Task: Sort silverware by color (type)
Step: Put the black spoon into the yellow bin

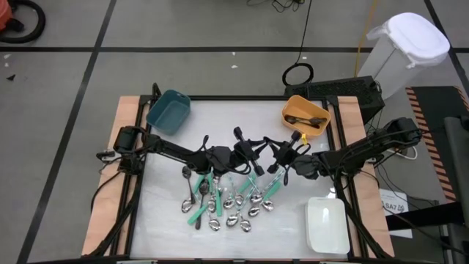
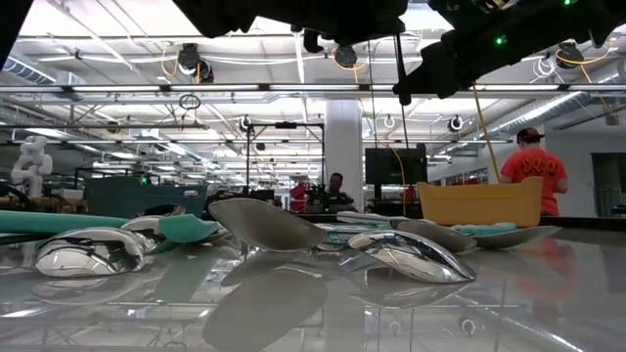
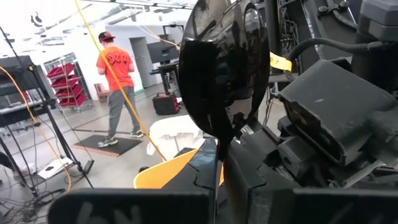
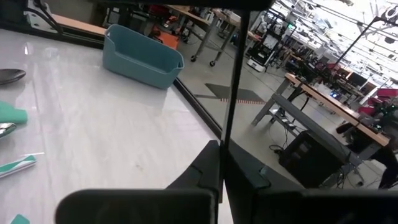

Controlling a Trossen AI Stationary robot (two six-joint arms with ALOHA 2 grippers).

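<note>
A pile of silver and teal-handled silverware (image 1: pixel 227 199) lies on the white table; its spoon bowls (image 2: pixel 264 223) fill the low view. Both grippers hang above the pile, close together. My left gripper (image 1: pixel 243 149) (image 3: pixel 221 183) is shut on a black spoon (image 3: pixel 224 68), which stands upright with its bowl on top. My right gripper (image 1: pixel 286 152) (image 4: pixel 222 168) is shut on a thin dark utensil (image 4: pixel 232 81), whose upper end runs out of the right wrist view. In the high view that utensil (image 1: pixel 296 137) stands between the two grippers. My left gripper pinches the black spoon's handle (image 3: pixel 219 149) between its two fingers, just below the bowl. The spoon is lifted clear of the table and stands up out of the fingers, bowl uppermost. My right gripper pinches the thin dark utensil's handle (image 4: pixel 229 134) between its two fingers. The utensil is lifted clear and stands straight up from the fingers; its other end does not show.
A teal bin (image 1: pixel 168 111) sits at the far left corner. An orange bin (image 1: pixel 305 116) at the far right holds dark utensils. A white bin (image 1: pixel 326 224) rests near the right edge. A person in a red shirt (image 2: pixel 533 166) stands beyond the table.
</note>
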